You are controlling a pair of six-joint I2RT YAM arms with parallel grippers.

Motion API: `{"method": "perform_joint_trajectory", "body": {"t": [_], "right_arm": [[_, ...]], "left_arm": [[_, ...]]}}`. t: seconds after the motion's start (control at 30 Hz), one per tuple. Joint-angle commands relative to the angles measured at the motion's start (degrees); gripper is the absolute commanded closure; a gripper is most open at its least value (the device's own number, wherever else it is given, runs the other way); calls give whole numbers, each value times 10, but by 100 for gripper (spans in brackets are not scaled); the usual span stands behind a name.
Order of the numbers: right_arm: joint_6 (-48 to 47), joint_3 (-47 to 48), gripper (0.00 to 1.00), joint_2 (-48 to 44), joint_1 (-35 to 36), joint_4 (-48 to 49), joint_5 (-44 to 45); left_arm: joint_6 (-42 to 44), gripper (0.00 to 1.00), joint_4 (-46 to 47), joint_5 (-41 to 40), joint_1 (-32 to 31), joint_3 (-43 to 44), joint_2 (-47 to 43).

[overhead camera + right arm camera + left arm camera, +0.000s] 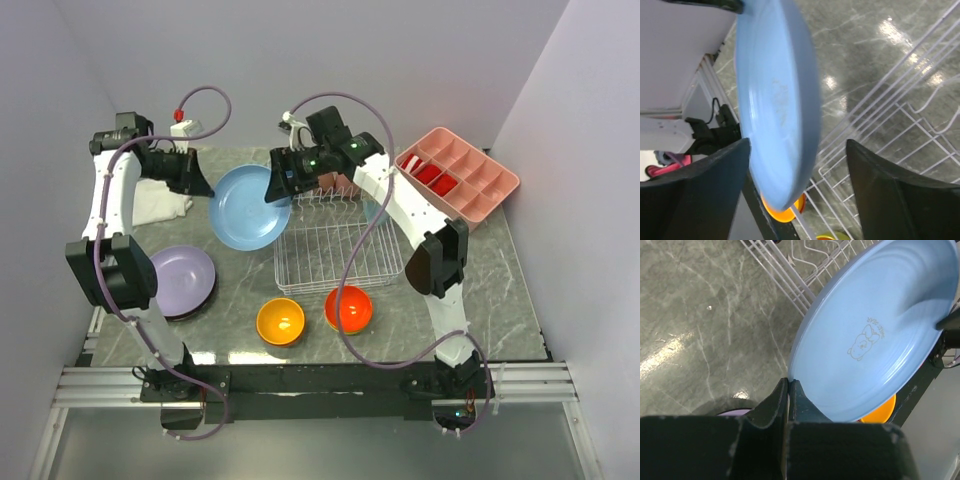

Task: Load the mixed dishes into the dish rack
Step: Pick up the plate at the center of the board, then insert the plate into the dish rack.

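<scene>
My left gripper [205,188] is shut on the left rim of a blue plate [245,207] and holds it tilted above the table, left of the white wire dish rack [335,248]. In the left wrist view the fingers [788,390] pinch the plate's [875,335] edge. My right gripper [273,188] is open at the plate's right rim. In the right wrist view the plate [777,100] stands edge-on between the spread fingers [799,145], nearer the left one. A lavender plate [180,275], an orange-yellow bowl [280,320] and a red-orange bowl [348,308] rest on the table.
A pink compartment tray [458,180] sits at the back right. A white folded cloth [160,202] lies at the back left behind the left arm. The lavender plate lies on a dark-rimmed plate [188,312]. Rack wires [900,100] lie below the right gripper.
</scene>
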Motion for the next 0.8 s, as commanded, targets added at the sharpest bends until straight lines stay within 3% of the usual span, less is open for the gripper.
{"method": "perform_joint_trajectory", "body": {"t": [0.0,0.07,0.13,0.2,0.3,0.33,0.43,0.63,0.77], "right_arm": [[8,26,27,6,6,15,29],[8,29,32,9,10,14,43],[9,32,75,15,14,10,71],[9,45,100,15,15,7,96],[-8,53,100,3,14,-7,147],[-14,48,100,-12,12,-16,199],[-46,34,100,-47,9,-33,312],[-89,-26,100,-99,-15,-30,536],[-95,-70,100,-134,-19,-21,642]], "left_arm": [[-16,99,13,43,-6,1,-19],[-24,99,21,44,-9,-2,-20],[-31,99,29,40,-11,-3,-21],[-42,96,33,24,-12,-6,-19],[-77,79,56,-27,-13,-14,-14],[-91,65,90,-87,-13,-21,-18],[-125,51,162,-160,-14,-56,-42],[-206,33,327,-210,-12,-134,-114],[-215,32,326,-214,-12,-131,-103]]}}
